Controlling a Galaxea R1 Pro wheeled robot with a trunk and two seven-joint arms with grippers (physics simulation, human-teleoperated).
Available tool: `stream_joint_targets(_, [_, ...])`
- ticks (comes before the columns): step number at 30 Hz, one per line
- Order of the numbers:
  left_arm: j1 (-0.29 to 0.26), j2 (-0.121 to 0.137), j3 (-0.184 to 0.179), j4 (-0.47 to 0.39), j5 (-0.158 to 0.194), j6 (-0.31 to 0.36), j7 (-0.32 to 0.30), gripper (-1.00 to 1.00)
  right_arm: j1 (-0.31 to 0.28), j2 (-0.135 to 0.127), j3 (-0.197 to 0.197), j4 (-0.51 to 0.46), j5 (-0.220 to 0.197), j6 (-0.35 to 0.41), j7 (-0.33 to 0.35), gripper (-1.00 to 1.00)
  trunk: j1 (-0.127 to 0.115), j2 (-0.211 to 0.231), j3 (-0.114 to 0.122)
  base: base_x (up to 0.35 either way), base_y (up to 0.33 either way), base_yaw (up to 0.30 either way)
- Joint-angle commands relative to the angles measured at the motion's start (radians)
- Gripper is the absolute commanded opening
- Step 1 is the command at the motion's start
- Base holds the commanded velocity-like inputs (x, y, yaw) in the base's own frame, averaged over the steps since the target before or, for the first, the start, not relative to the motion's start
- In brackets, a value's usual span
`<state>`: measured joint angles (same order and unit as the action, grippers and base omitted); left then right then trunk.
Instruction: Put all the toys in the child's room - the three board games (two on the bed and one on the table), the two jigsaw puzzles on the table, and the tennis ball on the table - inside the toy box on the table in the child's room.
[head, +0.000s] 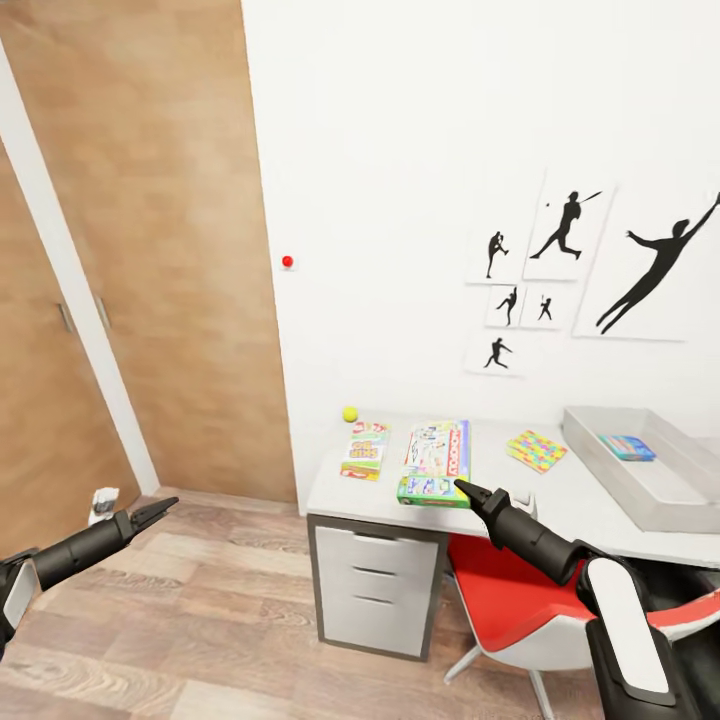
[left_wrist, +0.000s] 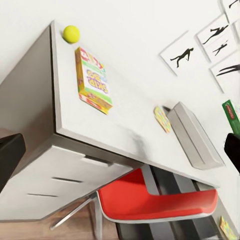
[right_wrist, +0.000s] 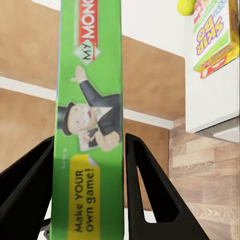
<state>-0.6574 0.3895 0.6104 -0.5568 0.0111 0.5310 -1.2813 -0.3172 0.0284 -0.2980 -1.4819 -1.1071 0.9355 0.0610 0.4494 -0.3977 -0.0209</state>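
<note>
Here, the left end effector (head: 160, 511) hangs empty over the floor, its spread hard to judge. Above the pale grey table (head: 330, 485), the right end effector (head: 467, 490) pinches the flat green Monopoly game box (head: 437, 462) by its near edge. Lifted so, it may pivot or slip before reaching the translucent grey toy box (head: 690, 510) far right.

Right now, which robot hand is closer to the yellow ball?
Right. The right gripper holds the green game box over the desk, near the ball. The left gripper hangs over the floor, farther away.

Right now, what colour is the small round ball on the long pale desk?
Yellow-green; the tennis ball shows best in the left wrist view.
</note>
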Motion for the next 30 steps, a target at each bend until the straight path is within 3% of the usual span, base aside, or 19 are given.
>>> stream_joint_targets(1, [-0.001,0.0,0.002,0.0,0.001,0.01,-0.003,1.0,-0.002,0.001,-0.003,0.0,-0.002,0.006,0.007,-1.0,0.001,-0.002,-0.002,0.0,0.0,-0.283])
stream_joint_targets(30, [-0.001,0.001,0.0,-0.001,0.001,0.011,-0.003,1.0,-0.001,0.002,-0.001,0.009,-0.001,0.003,0.002,-1.0,0.001,-0.002,-0.002,0.0,0.0,-0.267])
